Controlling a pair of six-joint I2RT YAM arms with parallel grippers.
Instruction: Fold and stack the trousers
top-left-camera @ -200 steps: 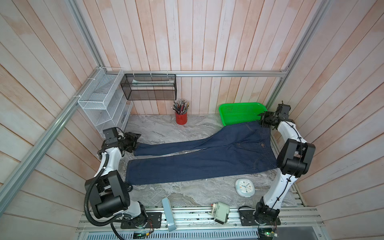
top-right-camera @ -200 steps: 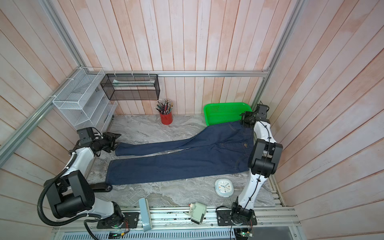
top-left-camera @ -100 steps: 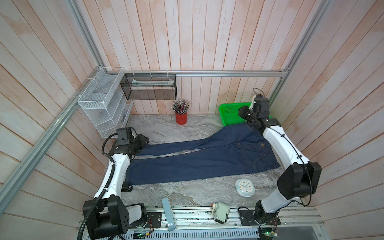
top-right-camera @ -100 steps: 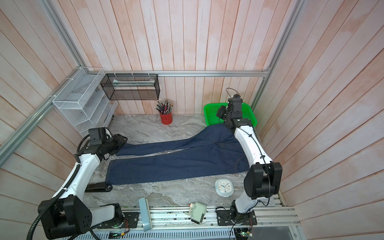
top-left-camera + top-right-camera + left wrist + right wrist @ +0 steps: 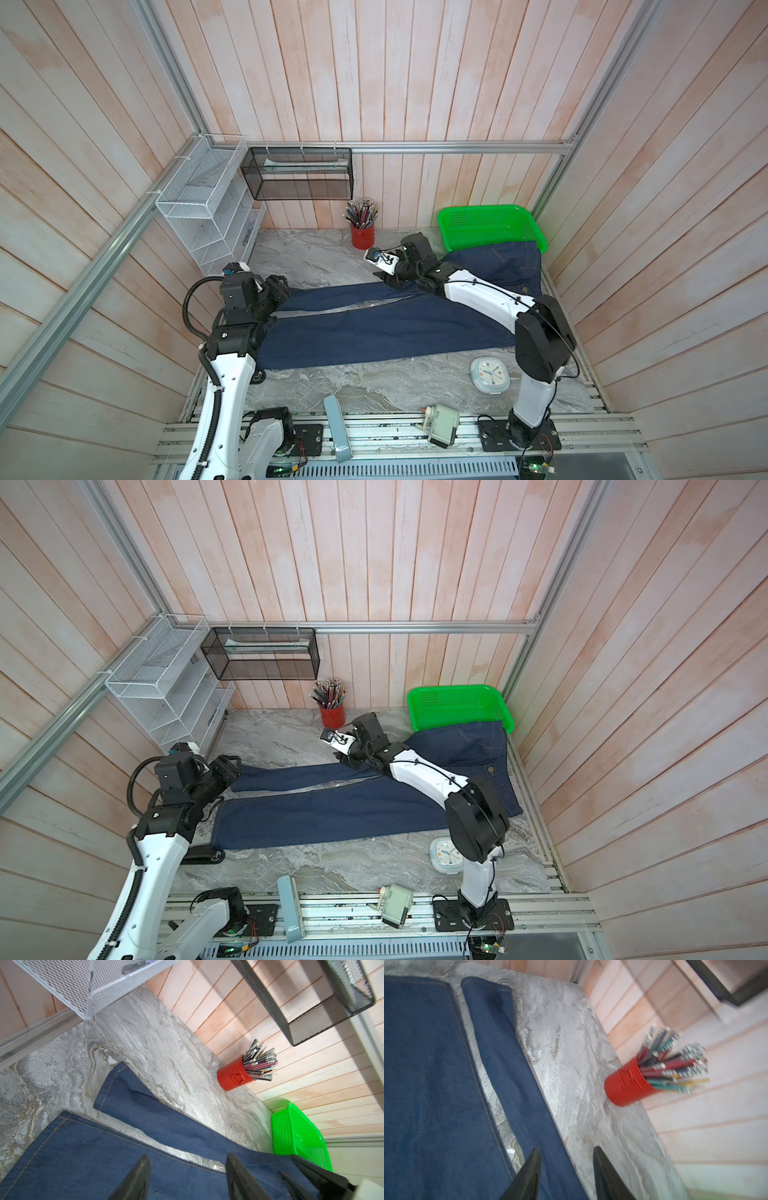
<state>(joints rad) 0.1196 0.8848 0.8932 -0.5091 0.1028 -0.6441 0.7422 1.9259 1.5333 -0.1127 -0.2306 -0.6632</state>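
Left gripper (image 5: 187, 1158): the arm has risen a little. Jaws are apart and empty, hanging high above the hem end of the trousers (image 5: 374, 328). Trousers lie flat and unfolded on the marble table (image 5: 316, 253), 2 legs pointing left, waist at right against the green basket (image 5: 486, 224). Right gripper (image 5: 566, 1150): it has left the waistband and swung left to the far leg, near the red pencil cup (image 5: 362, 237). Jaws are parted and empty, high above that leg's outer edge. Likely setting up the 1st fold, far leg over near leg; no grasp yet.
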